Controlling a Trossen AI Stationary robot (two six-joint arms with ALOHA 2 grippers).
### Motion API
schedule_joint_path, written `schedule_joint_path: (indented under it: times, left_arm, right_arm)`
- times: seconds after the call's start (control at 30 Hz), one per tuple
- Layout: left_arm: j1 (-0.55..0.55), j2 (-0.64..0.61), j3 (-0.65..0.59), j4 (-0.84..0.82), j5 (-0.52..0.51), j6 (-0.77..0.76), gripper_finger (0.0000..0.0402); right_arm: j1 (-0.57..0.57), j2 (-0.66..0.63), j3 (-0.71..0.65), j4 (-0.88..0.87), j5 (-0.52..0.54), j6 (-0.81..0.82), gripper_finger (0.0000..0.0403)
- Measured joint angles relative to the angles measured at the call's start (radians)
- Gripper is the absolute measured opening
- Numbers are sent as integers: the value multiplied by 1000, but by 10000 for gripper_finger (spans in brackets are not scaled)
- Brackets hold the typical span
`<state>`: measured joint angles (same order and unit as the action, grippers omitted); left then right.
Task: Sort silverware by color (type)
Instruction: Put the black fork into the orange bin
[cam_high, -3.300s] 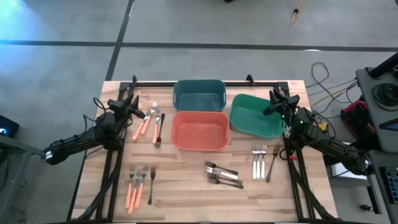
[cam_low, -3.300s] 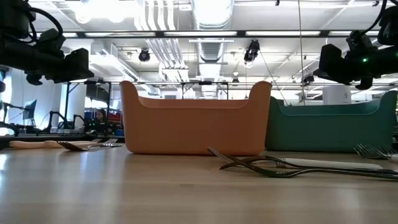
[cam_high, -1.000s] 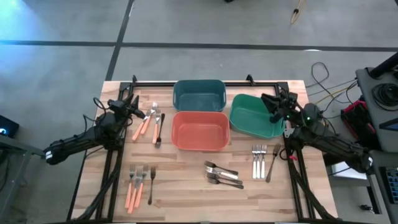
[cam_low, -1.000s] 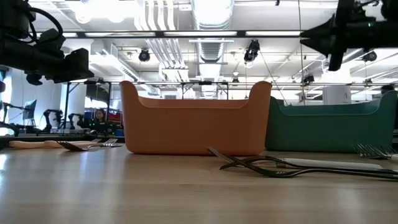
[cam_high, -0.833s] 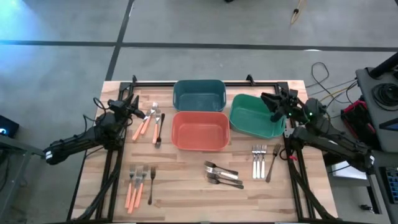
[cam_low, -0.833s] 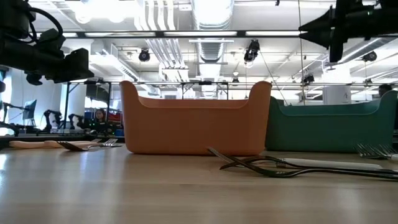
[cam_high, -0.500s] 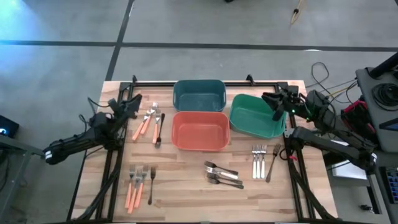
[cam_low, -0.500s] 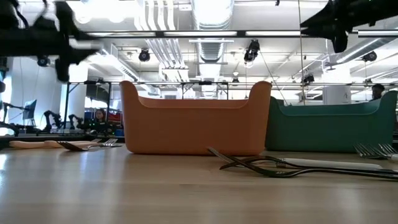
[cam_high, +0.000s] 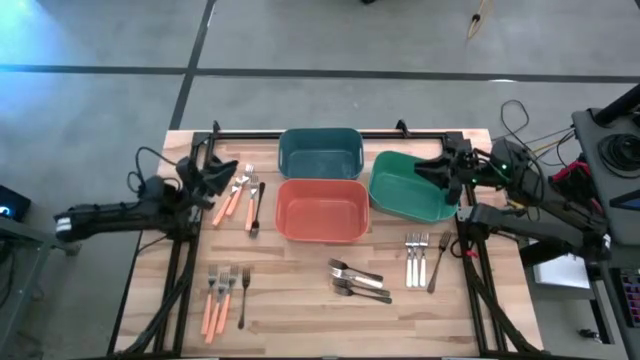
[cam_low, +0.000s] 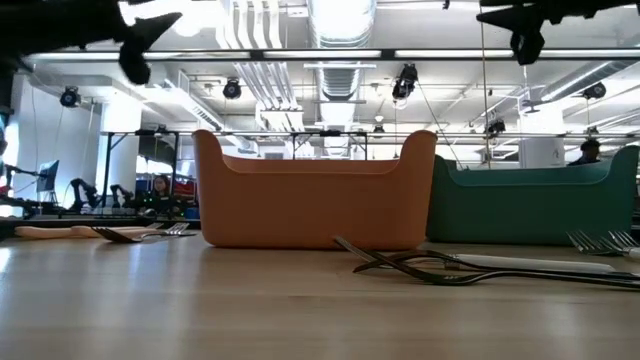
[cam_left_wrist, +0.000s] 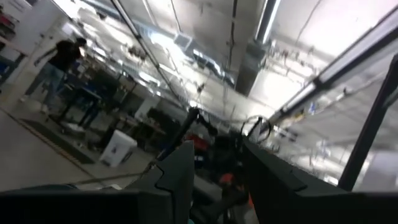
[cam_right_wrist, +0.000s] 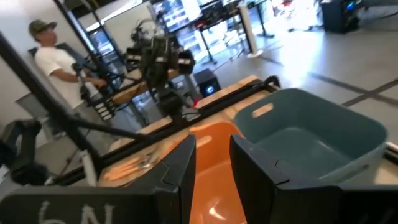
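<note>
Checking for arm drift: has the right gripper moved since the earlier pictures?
Yes. The right gripper has risen and turned over the green bin's right edge.

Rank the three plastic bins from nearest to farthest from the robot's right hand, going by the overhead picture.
Measured from the right hand in the high view:
1. Green bin: the hand hovers over its right part.
2. Orange-red bin: at the table's middle, left of the green one.
3. Teal bin: at the back edge, slightly farther from the hand than the orange-red one.
</note>
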<state>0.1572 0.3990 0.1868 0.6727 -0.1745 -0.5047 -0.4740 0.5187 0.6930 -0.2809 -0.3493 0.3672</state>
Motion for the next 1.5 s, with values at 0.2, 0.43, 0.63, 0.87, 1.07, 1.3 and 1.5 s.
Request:
schedule_joint_path:
  times: [0.2, 0.43, 0.63, 0.87, 1.07, 1.3, 1.5]
  left_arm:
    - [-74, 232, 241, -152, -35, 117, 119]
    - [-325, 435, 460, -357, -361, 257, 119]
    - [-558, 530, 539, -482, -553, 258, 119]
    - [-717, 574, 512, -471, -559, 170, 119]
    - [-759, 638, 506, -411, -560, 146, 119]
    - [-757, 695, 506, -413, -628, 51, 119]
    - [-759, 717, 506, -413, -627, 46, 119]
  right_arm:
    - [67, 83, 129, -116, 3, -16, 91]
    - [155, 136, 306, -483, 63, 49, 91]
    - [279, 130, 319, -635, 188, 157, 91]
    - [486, 141, 224, -507, 254, 247, 91]
    - [679, 208, 162, -226, 354, 245, 91]
    - [848, 393, 189, -105, 465, 213, 91]
    - [896, 551, 288, -177, 472, 273, 91]
